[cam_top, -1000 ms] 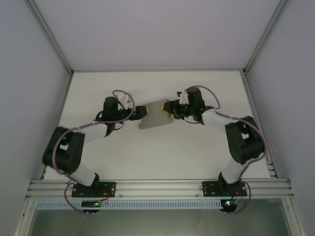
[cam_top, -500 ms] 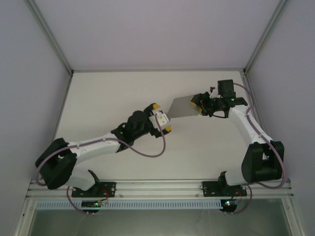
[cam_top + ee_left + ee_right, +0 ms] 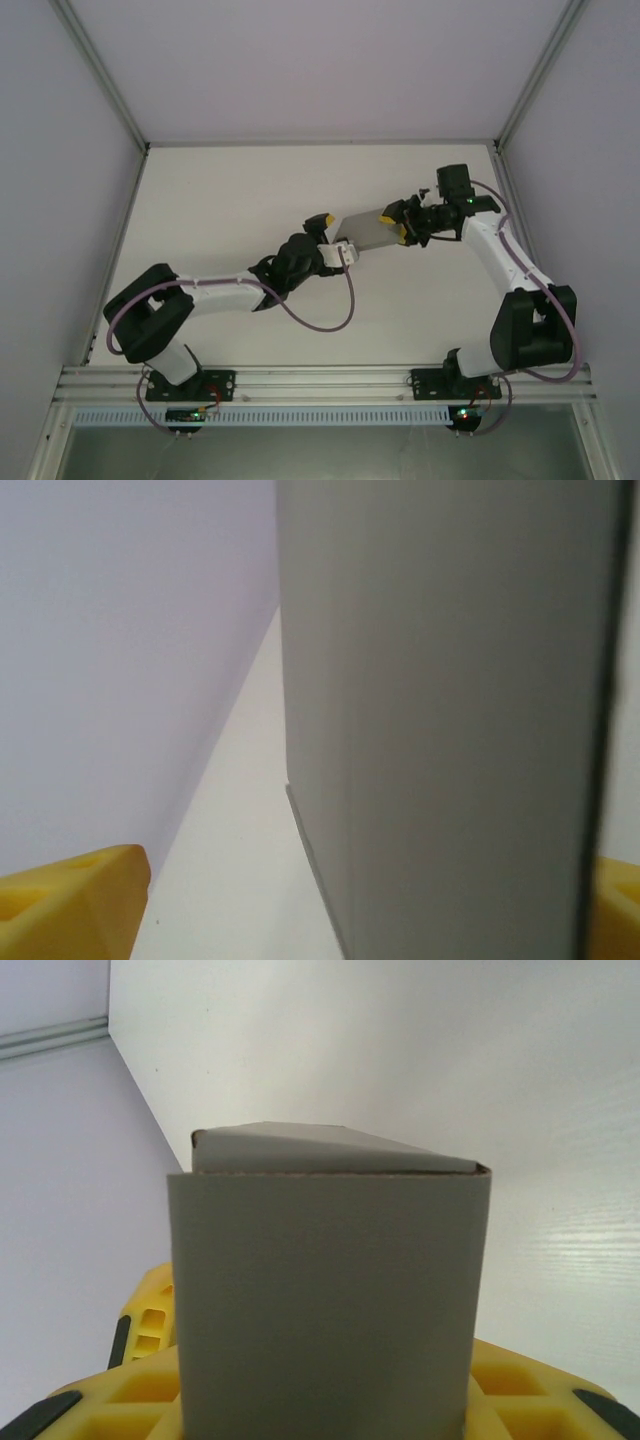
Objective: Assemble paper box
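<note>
Grey cardboard: the paper box [image 3: 362, 229] hangs over the table [image 3: 230, 200], right of centre, long axis running left to right. The right gripper [image 3: 398, 226] pinches its right end. The left gripper [image 3: 335, 238] straddles the left end, jaws spread, one finger [image 3: 70, 905] clear of the cardboard.

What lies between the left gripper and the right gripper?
The paper box, seen in the top view. The right gripper grips one end; the open left gripper straddles the other end.

Plain grey paper box [image 3: 362, 228], partly folded, tilted, right of table [image 3: 220, 200] centre
</note>
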You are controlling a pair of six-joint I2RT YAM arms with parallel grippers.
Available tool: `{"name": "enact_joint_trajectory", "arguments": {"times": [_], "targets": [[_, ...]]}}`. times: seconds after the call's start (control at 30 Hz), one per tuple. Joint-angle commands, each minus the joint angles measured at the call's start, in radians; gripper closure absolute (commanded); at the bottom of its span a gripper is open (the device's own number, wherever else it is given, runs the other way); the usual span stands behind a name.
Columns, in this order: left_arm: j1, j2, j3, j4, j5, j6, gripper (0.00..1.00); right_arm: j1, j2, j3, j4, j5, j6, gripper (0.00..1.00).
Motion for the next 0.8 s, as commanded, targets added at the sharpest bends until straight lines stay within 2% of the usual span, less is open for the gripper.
{"name": "enact_joint_trajectory", "arguments": {"times": [0.0, 0.1, 0.17, 0.3, 0.47, 0.53, 0.6, 0.7, 0.73, 0.77], "targets": [[0.002, 0.008, 0.042, 0.078, -0.024, 0.022, 0.15, 0.008, 0.016, 0.033, -0.051, -0.039, 0.007, 0.61], [0.002, 0.010, 0.041, 0.084, -0.021, 0.025, 0.23, 0.016, 0.022, 0.024, -0.035, -0.074, 0.017, 0.60], [0.002, 0.013, 0.038, 0.096, -0.035, 0.031, 0.33, 0.022, 0.026, 0.027, -0.033, -0.081, 0.017, 0.58], [0.001, -0.002, 0.026, 0.108, -0.038, 0.038, 0.46, 0.022, 0.034, 0.041, -0.092, -0.092, -0.025, 0.56], [0.000, -0.030, 0.018, 0.088, -0.038, 0.045, 0.52, 0.021, 0.026, 0.040, -0.073, -0.105, -0.025, 0.45], [0.001, -0.045, 0.017, 0.069, -0.035, 0.046, 0.58, 0.017, 0.015, 0.034, -0.042, -0.117, -0.003, 0.39], [0.001, -0.070, 0.016, 0.016, -0.016, 0.036, 0.60, 0.003, 0.000, 0.021, 0.021, -0.113, 0.005, 0.33], [0.001, -0.121, 0.020, -0.104, 0.028, -0.009, 0.61, -0.018, -0.045, -0.016, 0.160, -0.019, 0.003, 0.19], [0.000, -0.140, 0.023, -0.151, 0.046, -0.027, 0.60, -0.026, -0.060, -0.023, 0.202, 0.030, -0.011, 0.07], [0.002, -0.159, 0.032, -0.222, 0.072, -0.039, 0.61, -0.034, -0.069, -0.020, 0.210, 0.078, -0.067, 0.01]]}}
